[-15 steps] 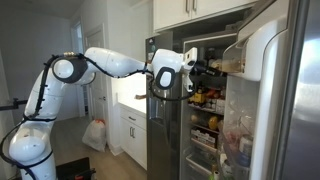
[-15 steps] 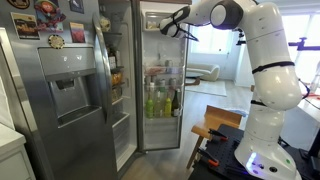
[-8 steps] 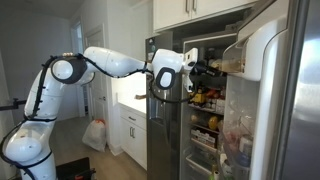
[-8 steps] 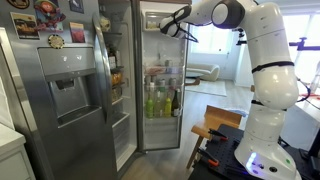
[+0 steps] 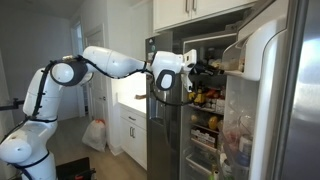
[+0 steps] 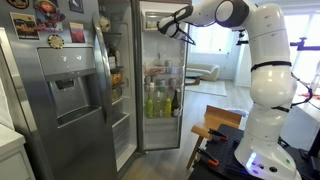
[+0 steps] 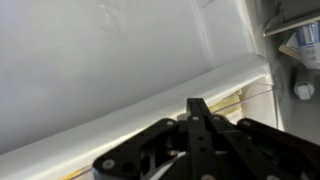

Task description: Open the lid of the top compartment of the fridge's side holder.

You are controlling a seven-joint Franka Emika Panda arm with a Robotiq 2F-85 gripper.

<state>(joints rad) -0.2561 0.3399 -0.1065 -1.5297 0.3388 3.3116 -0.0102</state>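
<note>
Now my claw [image 7: 198, 107], fingers pinched together, hovers at the white lid [image 7: 120, 50] on the fridge [image 5: 161, 130] door, bottle labels [image 6: 158, 100] too small to read.

A home kitchen: stocked fridge [image 6: 70, 100], door magnets [image 6: 45, 20], white cabinets [image 5: 188, 10], a sofa [image 6: 205, 72] beyond.

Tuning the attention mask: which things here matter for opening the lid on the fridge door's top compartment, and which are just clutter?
Job:
fridge
top compartment lid on the open door
gripper, close to that lid

Lying about:
bottles on a shelf
magnets
white bag on the floor
white cabinets
</note>
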